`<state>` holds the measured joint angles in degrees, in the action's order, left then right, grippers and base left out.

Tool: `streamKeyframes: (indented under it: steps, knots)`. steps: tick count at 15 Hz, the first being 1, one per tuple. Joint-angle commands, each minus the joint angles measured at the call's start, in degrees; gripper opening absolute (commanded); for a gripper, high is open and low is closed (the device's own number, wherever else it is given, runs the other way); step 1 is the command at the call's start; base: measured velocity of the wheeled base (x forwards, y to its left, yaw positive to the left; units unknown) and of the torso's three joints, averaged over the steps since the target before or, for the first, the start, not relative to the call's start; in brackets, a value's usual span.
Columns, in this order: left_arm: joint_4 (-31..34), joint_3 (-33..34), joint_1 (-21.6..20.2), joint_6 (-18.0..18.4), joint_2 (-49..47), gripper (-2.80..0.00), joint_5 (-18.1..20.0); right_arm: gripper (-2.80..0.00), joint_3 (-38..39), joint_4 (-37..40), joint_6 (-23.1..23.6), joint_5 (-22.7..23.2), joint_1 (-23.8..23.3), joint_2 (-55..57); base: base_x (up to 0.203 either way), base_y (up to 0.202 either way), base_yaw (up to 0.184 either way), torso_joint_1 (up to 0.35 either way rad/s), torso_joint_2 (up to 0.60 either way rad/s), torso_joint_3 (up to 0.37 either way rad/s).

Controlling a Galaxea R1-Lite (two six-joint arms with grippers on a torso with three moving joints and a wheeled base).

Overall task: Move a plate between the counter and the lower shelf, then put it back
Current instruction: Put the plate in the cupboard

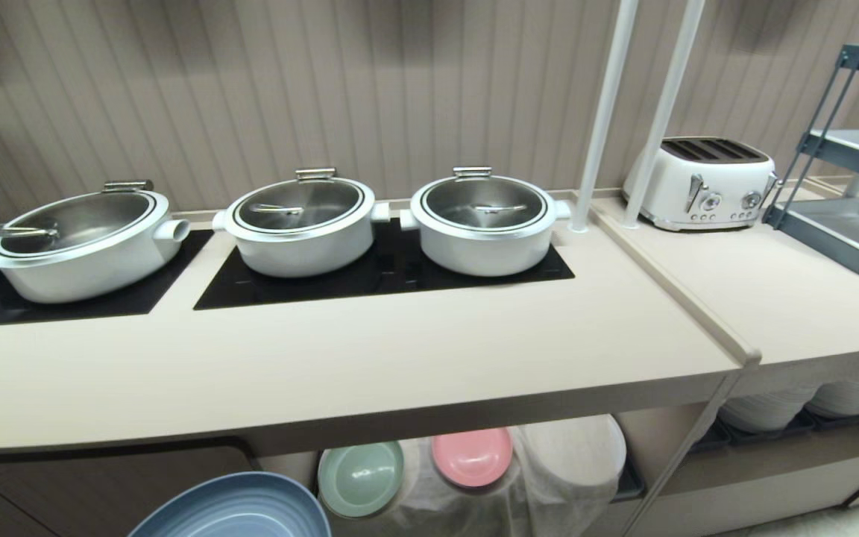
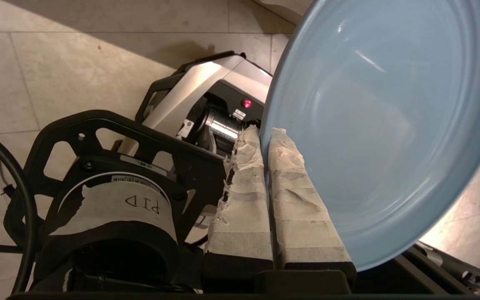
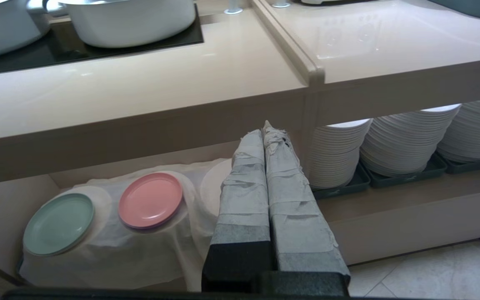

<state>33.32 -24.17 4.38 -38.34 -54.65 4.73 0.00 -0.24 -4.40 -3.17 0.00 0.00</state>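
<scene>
Light-blue plate (image 2: 381,125) (rim pinched) in left gripper (image 2: 265,137).

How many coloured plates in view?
3. Light-blue plate is pinched at its rim in the left claw, low in front of the counter. Pale green plate and pink plate lie side by side on the white cloth on the lower shelf.

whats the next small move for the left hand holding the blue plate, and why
Probably lift it up and forward toward the beige counter. The left hand is shut on the rim of the round light-blue glossy plate, which hangs below the counter's front edge. The worktop in front of the white pots is bare.
</scene>
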Motion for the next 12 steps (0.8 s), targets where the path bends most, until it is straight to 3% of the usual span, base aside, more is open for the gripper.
streamKeyframes:
  steps: [1, 12]
  knots:
    - [0.3, 0.1, 0.0, -0.2, 0.2, -2.8, 0.0, -2.8, 0.0, -0.1, 0.0, 0.0, 0.0, 0.0, 0.0, -0.199, -0.002, 0.004, 0.0, 0.002]
    - [0.4, 0.3, 0.0, -0.2, 0.6, -2.8, 0.1, -2.8, 0.0, -0.1, 0.0, 0.0, 0.0, 0.0, 0.0, -0.195, -0.001, 0.003, 0.0, 0.003]
